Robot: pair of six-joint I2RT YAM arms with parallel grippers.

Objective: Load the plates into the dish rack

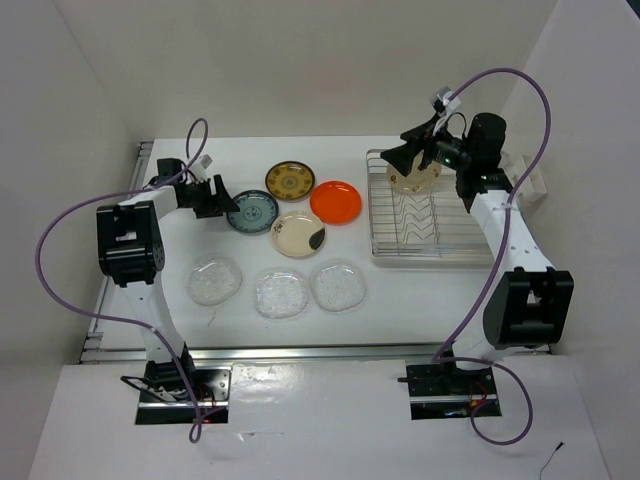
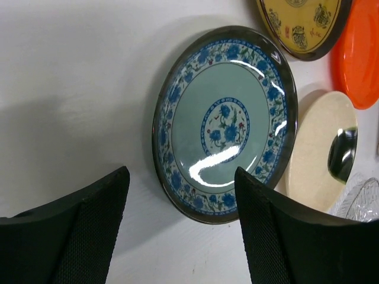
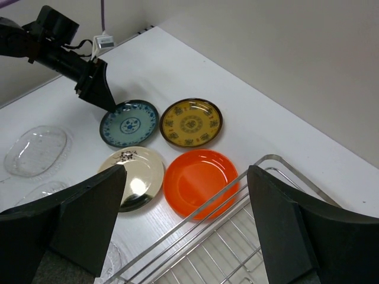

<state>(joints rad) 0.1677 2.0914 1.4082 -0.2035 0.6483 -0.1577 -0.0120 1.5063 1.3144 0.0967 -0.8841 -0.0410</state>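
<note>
On the table (image 1: pixel 300 150), right side, we note the dish rack (image 1: pixel 430 238); tan plate (image 1: pixel 413 179) propped at its far end; teal plate (image 2: pixel 225 124) lying flat; right gripper (image 3: pixel 186 170) spread wide, empty, above the rack; left gripper (image 2: pixel 180 177) wide at the teal rim.

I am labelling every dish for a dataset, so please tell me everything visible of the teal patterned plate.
The teal patterned plate is small, round and glossy, perhaps glazed ceramic: dark rim, a band of blue flowers, a blue flower medallion on its teal middle. It lies flat and empty on the table, beside the brown and gold plate and the cream plate. The open left gripper hovers at its edge; contact cannot be told.
</note>
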